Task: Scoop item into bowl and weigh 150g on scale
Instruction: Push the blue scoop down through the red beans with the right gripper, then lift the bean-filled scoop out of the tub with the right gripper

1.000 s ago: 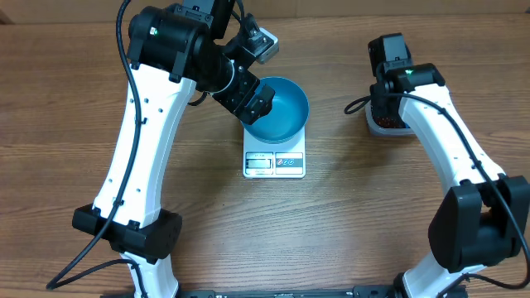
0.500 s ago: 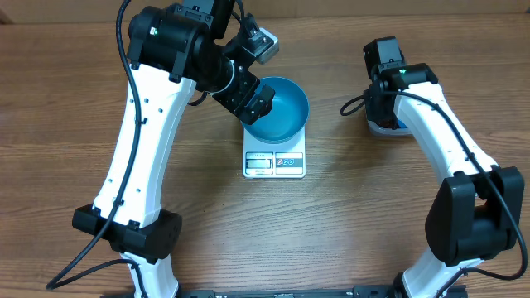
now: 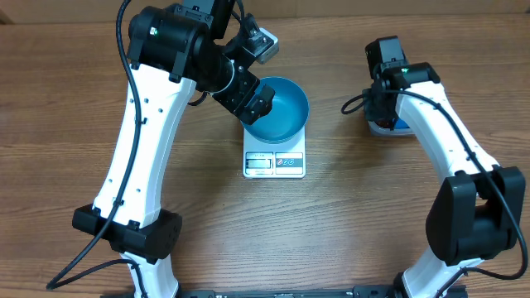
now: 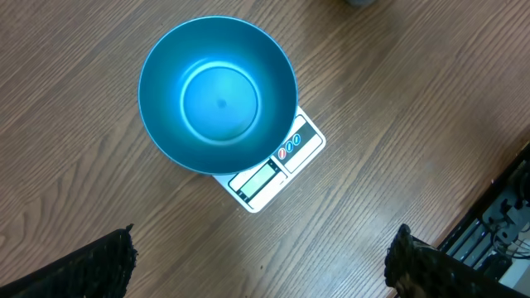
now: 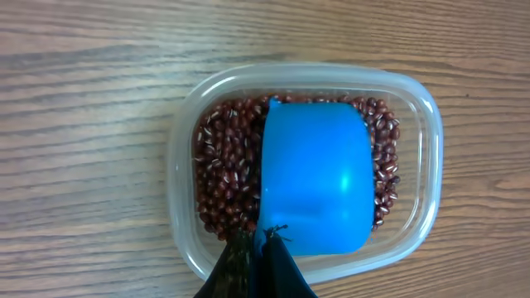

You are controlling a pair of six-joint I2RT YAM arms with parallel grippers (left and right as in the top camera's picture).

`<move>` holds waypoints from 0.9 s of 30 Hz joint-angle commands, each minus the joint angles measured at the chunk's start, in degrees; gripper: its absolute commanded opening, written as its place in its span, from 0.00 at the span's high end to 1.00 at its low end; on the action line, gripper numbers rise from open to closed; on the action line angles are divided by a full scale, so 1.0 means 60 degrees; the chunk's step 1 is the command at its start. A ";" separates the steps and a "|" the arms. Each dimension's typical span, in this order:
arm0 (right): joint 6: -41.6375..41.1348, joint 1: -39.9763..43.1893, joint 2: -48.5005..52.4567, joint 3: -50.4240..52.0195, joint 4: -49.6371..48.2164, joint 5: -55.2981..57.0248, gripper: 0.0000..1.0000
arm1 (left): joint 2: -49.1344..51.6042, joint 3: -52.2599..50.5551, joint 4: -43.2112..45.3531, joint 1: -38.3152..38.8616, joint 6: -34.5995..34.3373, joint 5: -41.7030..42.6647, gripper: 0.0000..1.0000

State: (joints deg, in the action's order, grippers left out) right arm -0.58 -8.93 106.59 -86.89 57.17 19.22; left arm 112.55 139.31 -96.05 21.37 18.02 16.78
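Many tiny red-brown beans fill the clear plastic tub out on the right side of the wooden table, and a small blue scoop lies right on top of them, smooth side up, covering the middle of the heap. At the scoop's near edge the right gripper has its fingers pressed tight together, pinching the scoop. From above, the right arm hides most of the tub.

Over to the middle of the table: the blue bowl sits on the white scale, clean inside, not one bean in it, the display strip and buttons peeking out from under its rim. Above it hangs the left gripper, fingers spread wide apart, touching nothing.
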 commanded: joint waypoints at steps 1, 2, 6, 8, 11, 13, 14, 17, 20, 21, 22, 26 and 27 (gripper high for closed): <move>-0.0408 0.0025 0.0040 -0.0495 0.0033 -0.1071 0.96 | 0.0047 -0.0033 0.0022 0.0007 0.0146 0.0106 0.00; -0.0441 0.0066 0.0018 -0.0543 0.0033 -0.1209 0.96 | 0.0047 -0.0033 0.0022 0.0007 0.0146 0.0106 0.00; -0.0692 0.0390 -0.0091 -0.0648 0.0029 -0.1778 0.96 | 0.0047 -0.0033 0.0022 0.0007 0.0146 0.0106 0.00; -0.0692 0.0605 -0.0120 -0.0648 0.0036 -0.2138 0.96 | 0.0047 -0.0033 0.0022 0.0007 0.0146 0.0106 0.00; -0.0776 0.1086 -0.0120 -0.0648 0.0098 -0.2838 0.96 | 0.0047 -0.0033 0.0022 0.0007 0.0146 0.0106 0.01; -0.0878 0.1464 -0.0120 -0.0648 0.0106 -0.3362 0.96 | 0.0047 -0.0033 0.0022 0.0007 0.0149 0.0106 0.01; -0.0871 0.1665 -0.0120 -0.0648 0.0102 -0.3705 0.96 | 0.0047 -0.0033 0.0022 0.0007 0.0146 0.0106 0.01; -0.0863 0.2200 -0.0120 -0.0648 0.0102 -0.4703 0.96 | 0.0047 -0.0033 0.0022 0.0007 0.0146 0.0106 0.00; -0.0860 0.2707 -0.0120 -0.0648 0.0106 -0.5672 0.96 | 0.0047 -0.0033 0.0022 0.0007 0.0146 0.0106 0.00; -0.0856 0.2827 -0.0120 -0.0648 0.0117 -0.5916 0.96 | 0.0047 -0.0033 0.0022 0.0007 0.0146 0.0106 0.00; -0.0823 0.2987 -0.0120 -0.0645 0.0142 -0.6266 0.96 | 0.0047 -0.0033 0.0022 0.0007 0.0146 0.0106 0.01; -0.0820 0.3417 -0.0117 -0.0645 0.0393 -0.6881 0.96 | 0.0047 -0.0033 0.0022 0.0007 0.0149 0.0106 0.01; -0.0743 0.3479 -0.0117 -0.0645 0.0484 -0.6983 0.96 | 0.0047 -0.0033 0.0022 0.0007 0.0146 0.0106 0.00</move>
State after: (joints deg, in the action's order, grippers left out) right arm -4.91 11.31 106.54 -89.95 59.13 -15.77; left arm 112.55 139.31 -96.05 21.37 18.02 16.78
